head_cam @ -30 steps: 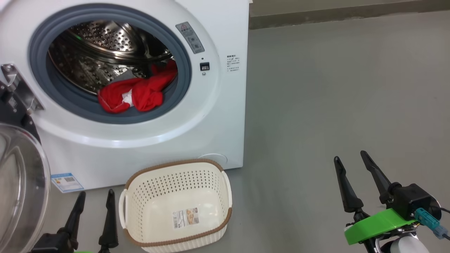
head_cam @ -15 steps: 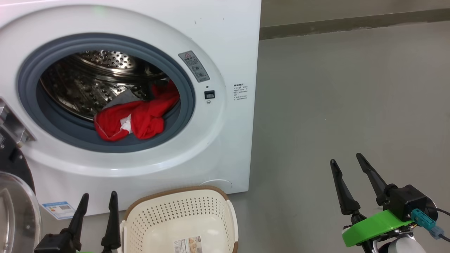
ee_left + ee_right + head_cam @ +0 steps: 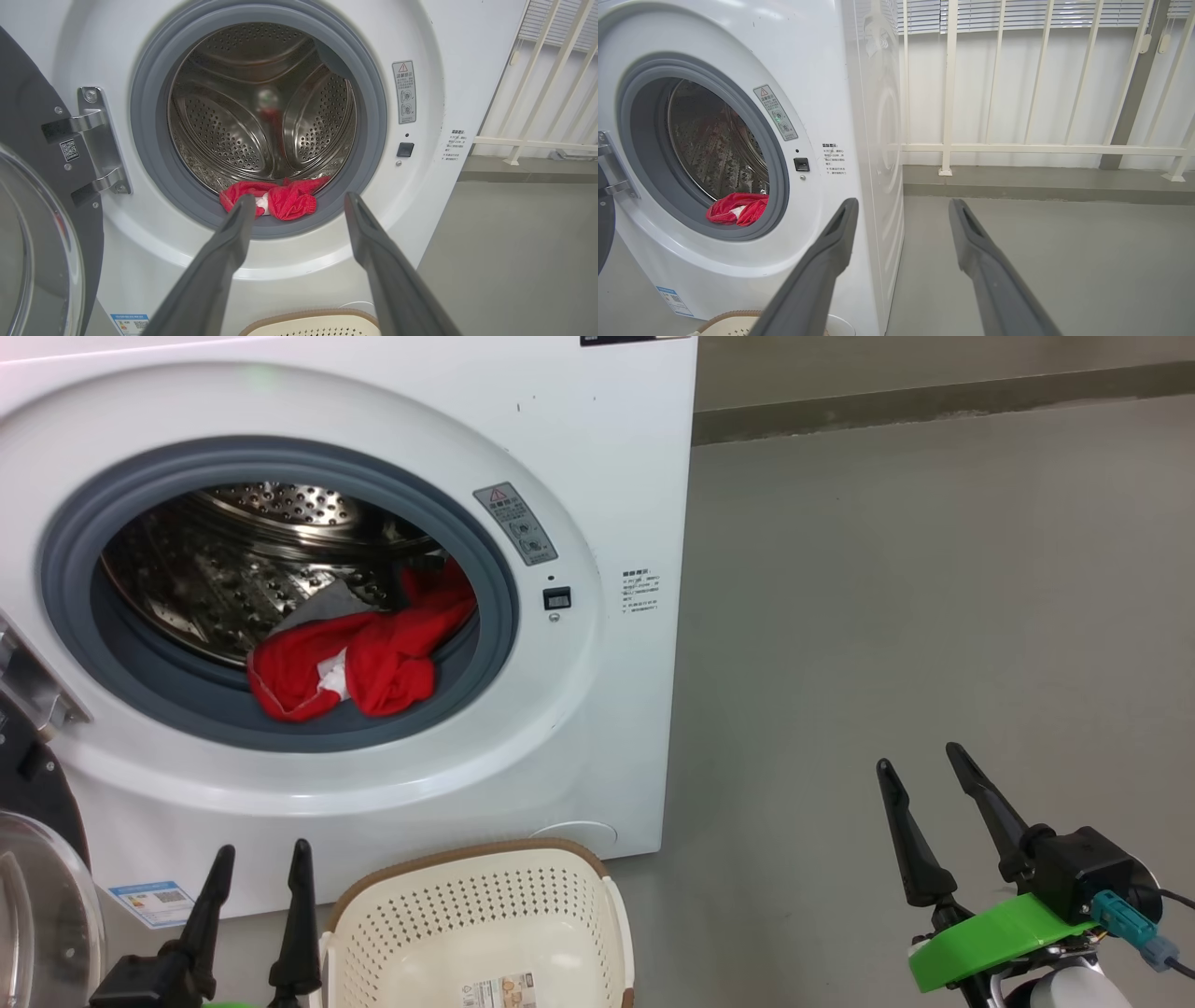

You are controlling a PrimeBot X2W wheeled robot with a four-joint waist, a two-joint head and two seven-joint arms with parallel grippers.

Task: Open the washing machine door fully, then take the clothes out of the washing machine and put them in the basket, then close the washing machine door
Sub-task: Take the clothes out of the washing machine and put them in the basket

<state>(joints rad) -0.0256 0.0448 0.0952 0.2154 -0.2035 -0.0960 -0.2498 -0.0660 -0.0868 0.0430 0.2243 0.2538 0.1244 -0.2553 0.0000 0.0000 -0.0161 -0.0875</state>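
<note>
Beside the washing machine (image 3: 817, 56), white railing (image 3: 1036, 149), grey floor (image 3: 1064, 242).

The washing machine (image 3: 607, 476) is a big white front-loader on the floor. Its door (image 3: 42, 200) is swung wide open to the left on its hinge, with a glossy black rim and a bulging clear glass window. The clothes (image 3: 350, 663) are a scrunched-up bright red heap with a bit of white showing. They're slumped at the front bottom of the perforated steel drum (image 3: 215, 569), spilling onto the grey gasket (image 3: 75, 644). The basket (image 3: 392, 933) sits upright just in front of the machine. It's cream with a brown rim, and empty except for a sticker on the bottom.
</note>
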